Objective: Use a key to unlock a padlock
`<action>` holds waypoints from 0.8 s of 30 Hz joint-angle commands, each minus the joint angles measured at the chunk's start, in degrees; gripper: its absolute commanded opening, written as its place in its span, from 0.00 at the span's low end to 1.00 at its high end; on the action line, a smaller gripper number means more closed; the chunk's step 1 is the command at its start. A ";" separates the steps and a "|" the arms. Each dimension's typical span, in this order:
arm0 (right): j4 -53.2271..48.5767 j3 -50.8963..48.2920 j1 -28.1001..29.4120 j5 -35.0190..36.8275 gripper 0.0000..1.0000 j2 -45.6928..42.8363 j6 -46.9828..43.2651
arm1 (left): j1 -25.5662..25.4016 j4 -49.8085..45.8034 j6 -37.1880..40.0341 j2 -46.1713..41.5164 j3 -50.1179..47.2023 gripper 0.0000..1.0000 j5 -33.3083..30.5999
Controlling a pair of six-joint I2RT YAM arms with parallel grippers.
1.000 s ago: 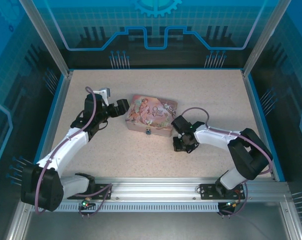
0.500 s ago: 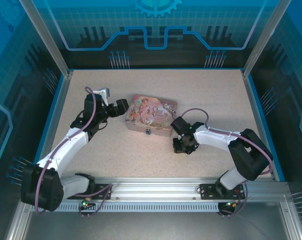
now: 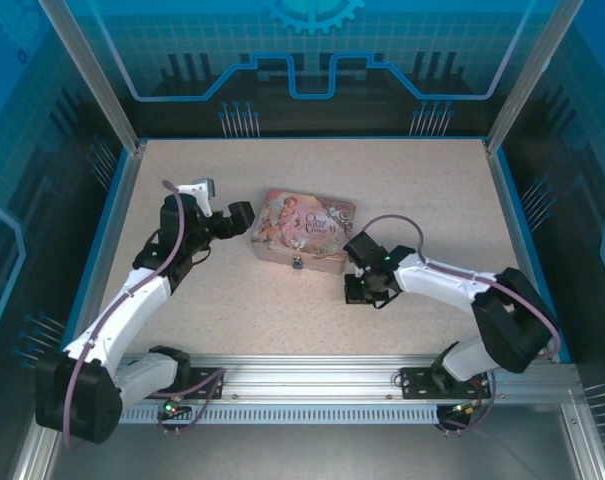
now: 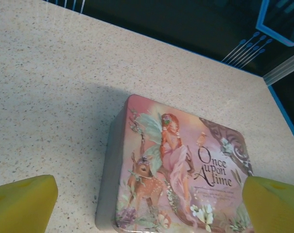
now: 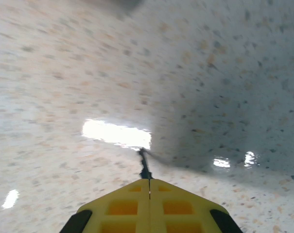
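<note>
Well, the right end effector (image 5: 149,184) has pinched together on the key (image 5: 145,166). Its fingers point down at the tabletop (image 3: 412,180), and the forearm, stretched low, has edged right. The padlock (image 3: 296,264) sits against the near wall of the tin (image 3: 304,228). The left end effector (image 3: 240,214) gapes wide at the tin's left end, and its arm has shifted slightly left.

The right gripper (image 5: 149,181) has closed its jaws on the key (image 5: 145,166).
</note>
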 commanded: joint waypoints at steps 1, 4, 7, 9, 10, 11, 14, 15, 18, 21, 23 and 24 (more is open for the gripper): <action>6.94 -1.93 -0.95 -4.00 0.00 -5.72 -0.66 | 0.29 1.27 0.09 -2.44 -1.19 0.99 5.31; 12.35 -3.37 -1.87 -5.61 0.00 -9.65 0.58 | -0.05 0.86 -2.14 -3.03 -1.30 0.99 9.02; 17.13 -4.19 -3.09 -7.12 0.00 -12.69 1.84 | -0.95 1.91 -6.48 -2.77 -1.65 0.99 12.63; 20.15 -4.39 -3.80 -7.94 0.00 -14.03 2.76 | -1.94 3.76 -10.65 -1.87 -2.12 0.99 15.51; 21.93 -4.26 -4.12 -8.59 0.00 -14.70 2.98 | -2.68 5.30 -12.76 -1.19 -2.37 0.98 17.24; 23.57 -4.13 -4.28 -8.89 0.00 -15.28 3.09 | -3.58 6.95 -14.83 -0.43 -2.62 0.98 18.72; 28.76 -3.95 -4.45 -9.40 0.00 -16.87 3.03 | -6.78 13.33 -19.61 1.12 -3.64 0.97 21.57; 30.20 -3.78 -4.57 -9.28 0.00 -17.32 2.89 | -7.70 14.80 -21.37 1.57 -3.80 0.97 21.85; 33.84 -2.75 -4.83 -7.51 0.00 -18.25 1.43 | -10.24 18.76 -30.28 3.08 -4.39 0.98 21.39; 35.84 -1.22 -5.11 -6.55 0.00 -17.55 -0.22 | -12.35 20.87 -43.02 4.48 -5.42 0.98 18.69; 37.01 0.03 -5.19 -7.16 0.00 -16.04 -0.89 | -14.37 23.92 -51.89 4.73 -7.03 0.98 15.28; 37.82 0.45 -5.21 -7.67 0.00 -15.30 -0.95 | -15.03 25.68 -55.49 4.91 -7.78 0.98 13.84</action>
